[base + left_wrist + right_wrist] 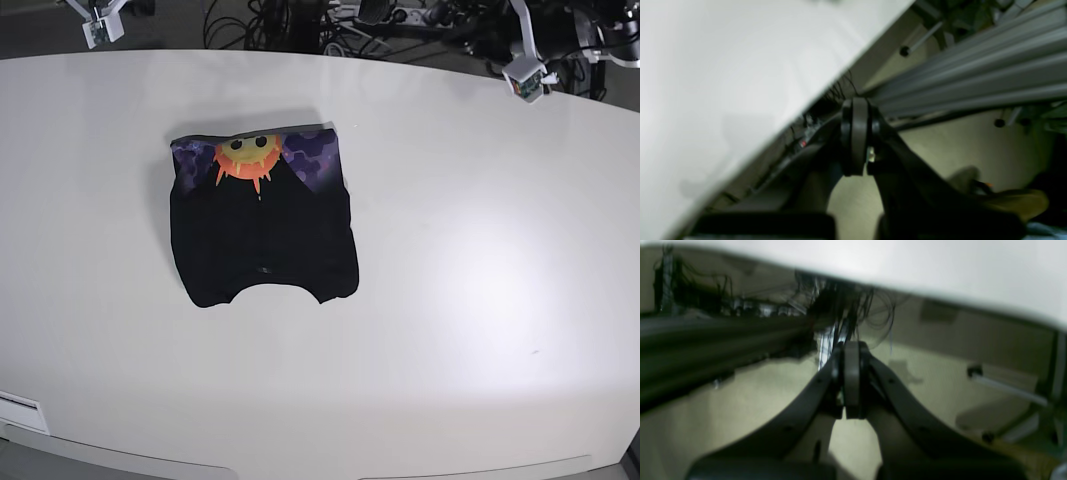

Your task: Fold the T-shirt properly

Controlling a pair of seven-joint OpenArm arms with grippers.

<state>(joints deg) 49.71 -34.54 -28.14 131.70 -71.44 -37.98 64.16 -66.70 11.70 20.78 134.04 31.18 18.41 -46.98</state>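
White worktop (450,330) fills the near part of the base view, bare along its front edge apart from a pale strip at the lower left corner. Left of centre lies the T-shirt (262,235), folded into a compact black block, flat on the worktop and well apart from both arms. Its far edge carries a band of print: purple clouds at either end and an orange sun-face (248,156) between them, with two dark eyes and pointed rays hanging toward the black cloth. Its near edge shows a curved cut-out between two rounded corners. No writing, brand or label can be read on the shirt or anywhere else in these views.

At the far left corner of the base view the right arm's wrist piece (98,22) hangs beyond the worktop's back edge; at the far right the left arm's wrist piece (526,72) sits just at that edge. Dark cables are bunched behind the worktop between them.

In the right wrist view, the right hand (850,390) is clenched, its dark fingers pressed together with nothing between them, hanging off the worktop's rim above a pale floor with tangled cables behind. In the left wrist view, the left hand (858,140) is likewise clenched on nothing, beside the worktop's slanting edge, with grey aluminium rails (973,76) to its right. Both wrist views are blurred.
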